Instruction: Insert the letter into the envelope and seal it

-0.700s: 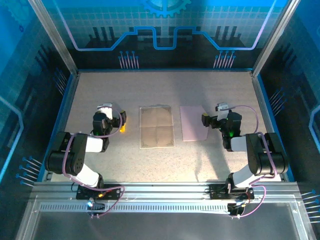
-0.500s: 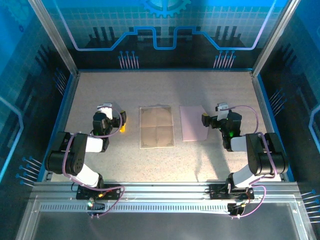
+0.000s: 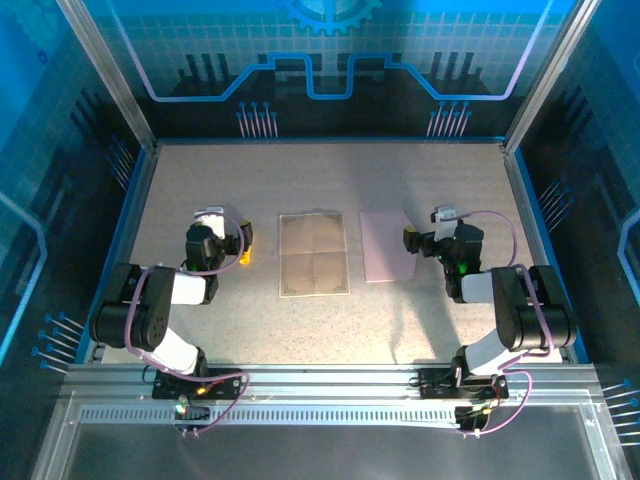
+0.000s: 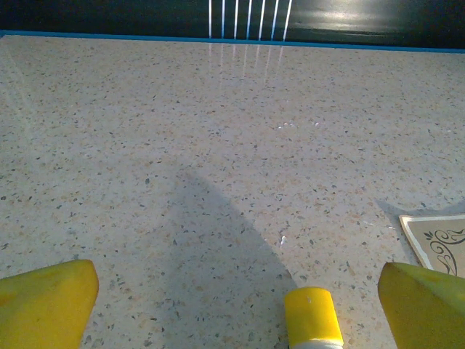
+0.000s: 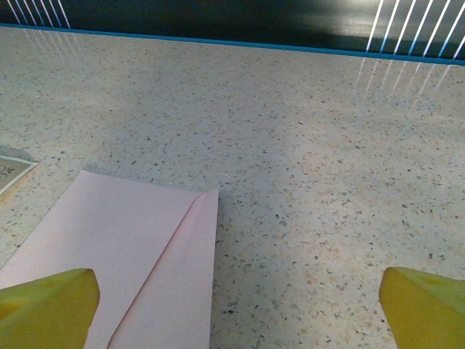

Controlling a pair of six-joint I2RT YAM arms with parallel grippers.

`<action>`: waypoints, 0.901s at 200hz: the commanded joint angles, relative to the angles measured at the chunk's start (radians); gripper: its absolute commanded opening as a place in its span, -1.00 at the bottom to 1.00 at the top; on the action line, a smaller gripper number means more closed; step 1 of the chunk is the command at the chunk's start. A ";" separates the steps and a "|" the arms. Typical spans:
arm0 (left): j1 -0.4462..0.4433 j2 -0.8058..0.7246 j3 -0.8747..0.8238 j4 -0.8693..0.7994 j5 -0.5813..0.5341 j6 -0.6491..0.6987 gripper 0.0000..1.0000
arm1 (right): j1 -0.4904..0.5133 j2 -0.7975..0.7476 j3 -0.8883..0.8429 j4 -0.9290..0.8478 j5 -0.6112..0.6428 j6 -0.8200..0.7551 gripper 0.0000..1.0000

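1. The left end effector (image 4: 236,298) is spread wide and holds nothing. One small yellow stick (image 4: 312,316) with a white band lies on the desk (image 3: 330,175) between its yellow fingertips.
2. The right end effector (image 5: 236,305) is also wide and empty, near the envelope's (image 3: 387,246) right edge.
3. One letter (image 3: 314,254) lies mid-desk: a flat, tan, nearly square sheet with cross-shaped creases and a dark ornamented border.
4. The one envelope is a smooth pale pink rectangle with a diagonal fold, lying just right of the letter without touching it.
5. The desk is speckled and stone-like.
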 commanded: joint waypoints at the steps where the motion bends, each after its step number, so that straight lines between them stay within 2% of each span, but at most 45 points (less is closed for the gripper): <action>1: 0.011 -0.004 0.012 0.002 0.020 0.005 0.99 | 0.013 0.001 0.019 0.011 0.005 -0.016 0.99; 51: 0.012 -0.005 0.013 0.003 0.020 0.005 0.99 | 0.013 0.000 0.020 0.009 0.009 -0.013 0.99; 66: 0.011 -0.004 0.013 0.004 0.020 0.005 0.99 | 0.010 0.000 0.021 0.006 0.061 0.007 0.99; 117: 0.026 -0.007 0.014 0.002 0.038 -0.008 0.99 | -0.009 -0.026 0.005 0.018 0.050 0.034 0.99; 139: 0.027 -0.054 0.039 -0.081 0.073 0.004 0.99 | -0.025 -0.103 0.024 -0.085 0.018 0.041 0.99; 157: 0.027 -0.123 0.083 -0.217 0.050 -0.004 0.99 | -0.026 -0.173 0.057 -0.198 0.009 0.038 0.99; 180: 0.026 -0.227 0.136 -0.360 0.046 -0.022 0.99 | -0.027 -0.275 0.145 -0.431 0.010 0.101 0.99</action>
